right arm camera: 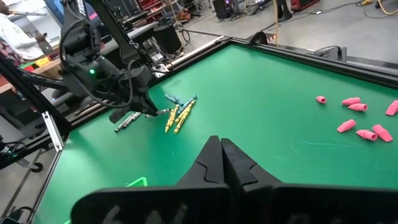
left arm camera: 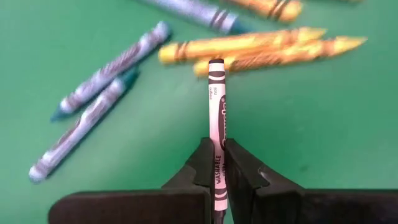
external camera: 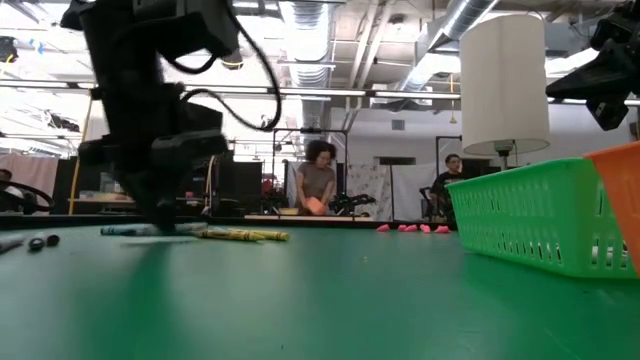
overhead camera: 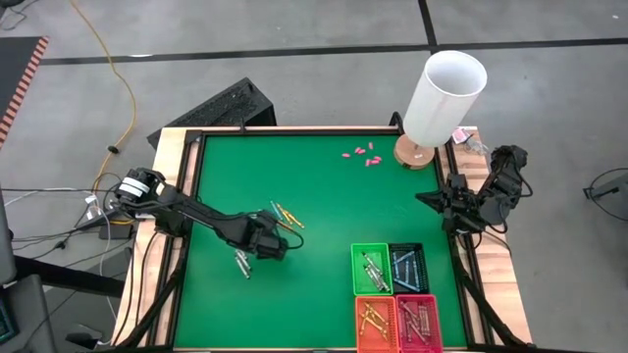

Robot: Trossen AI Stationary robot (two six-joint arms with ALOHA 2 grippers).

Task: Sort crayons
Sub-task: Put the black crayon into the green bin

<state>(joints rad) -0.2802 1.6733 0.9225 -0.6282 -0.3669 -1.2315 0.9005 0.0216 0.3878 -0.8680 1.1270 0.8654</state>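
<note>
My left gripper (overhead camera: 267,241) (left arm camera: 216,163) points steeply down at the green table's left middle, shut on a grey-white crayon (left arm camera: 216,106). Just beyond that crayon's far end lie two yellow-orange crayons (left arm camera: 261,48) (overhead camera: 287,216). Light blue crayons (left arm camera: 93,102) (overhead camera: 241,263) lie flat on the cloth beside the gripper. My right gripper (right arm camera: 221,155) (overhead camera: 426,199) waits shut at the table's right edge, holding nothing. My left gripper pinches the grey-white crayon between its two fingers (left arm camera: 200,163), on the labelled part toward its near end (left arm camera: 218,171). The fingers come slanting down from above and lie along the crayon. Its far end (left arm camera: 216,64) sticks out ahead toward the yellow-orange crayons. Whether it is lifted off the cloth I cannot tell.
Several small bins stand at the near right: green (overhead camera: 371,268), dark (overhead camera: 407,267), orange (overhead camera: 376,322) and red (overhead camera: 418,322), each with crayons inside. A white lamp (overhead camera: 442,98) stands at the far right, with pink stubby pieces (overhead camera: 363,154) beside it. People show in the room beyond.
</note>
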